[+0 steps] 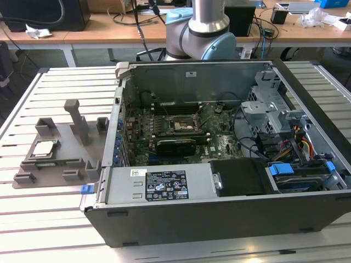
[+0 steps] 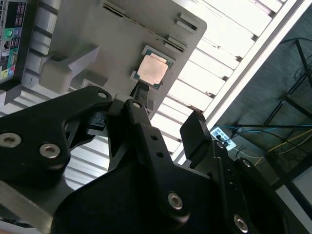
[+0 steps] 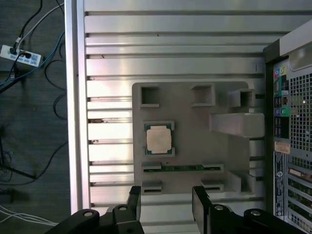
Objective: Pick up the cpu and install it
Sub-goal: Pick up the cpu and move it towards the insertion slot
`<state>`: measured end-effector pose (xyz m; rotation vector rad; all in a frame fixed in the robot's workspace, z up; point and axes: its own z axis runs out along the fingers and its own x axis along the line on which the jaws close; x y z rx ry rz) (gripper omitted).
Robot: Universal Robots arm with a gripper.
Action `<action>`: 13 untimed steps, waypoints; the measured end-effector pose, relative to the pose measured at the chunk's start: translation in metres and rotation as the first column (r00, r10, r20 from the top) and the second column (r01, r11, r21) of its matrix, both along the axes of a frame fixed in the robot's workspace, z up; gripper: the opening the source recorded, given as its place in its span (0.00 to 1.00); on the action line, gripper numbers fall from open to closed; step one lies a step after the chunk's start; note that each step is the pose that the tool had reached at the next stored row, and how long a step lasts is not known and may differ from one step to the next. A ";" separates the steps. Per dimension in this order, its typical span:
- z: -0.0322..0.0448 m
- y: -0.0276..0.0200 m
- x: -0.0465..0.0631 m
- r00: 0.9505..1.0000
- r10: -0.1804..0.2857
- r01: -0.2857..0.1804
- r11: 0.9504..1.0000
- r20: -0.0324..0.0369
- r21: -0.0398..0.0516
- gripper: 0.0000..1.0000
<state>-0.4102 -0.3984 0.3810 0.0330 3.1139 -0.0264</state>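
Currently the cpu [image 3: 159, 138] lies seated in the grey holder tray [image 3: 195, 146] on the tabletop [image 1: 55, 219], at nine o'clock from the open computer case [image 1: 164, 186] in the exterior view. The pincer [image 3: 166, 195] hovers above it, spread and empty. Pickup and installation into the socket [image 1: 181, 123] are not yet done.

No word or number can be made out anywhere. The computer case [image 1: 219, 224] carries a black label [image 1: 165, 185] with pale print and small symbols on its metal cover, and a small white sticker [image 1: 138, 172] just beside it. The print on both is too fine to read. Another white tag [image 1: 190, 74] sits on the case's upright inner wall. In the first wrist view a pale sticker [image 3: 282, 146] stands on the case's port panel, also unreadable.
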 end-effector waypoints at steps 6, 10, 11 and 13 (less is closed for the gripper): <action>-0.0116 0.0000 0.000 1.000 0.000 0.000 1.000 0.000 0.000 0.54; -0.0171 0.0000 0.000 1.000 0.000 0.000 1.000 0.000 0.000 0.54; -0.0179 0.0000 0.000 1.000 0.000 0.000 1.000 0.000 0.000 0.54; -0.0197 0.0000 0.000 1.000 0.000 0.000 1.000 0.000 0.000 0.54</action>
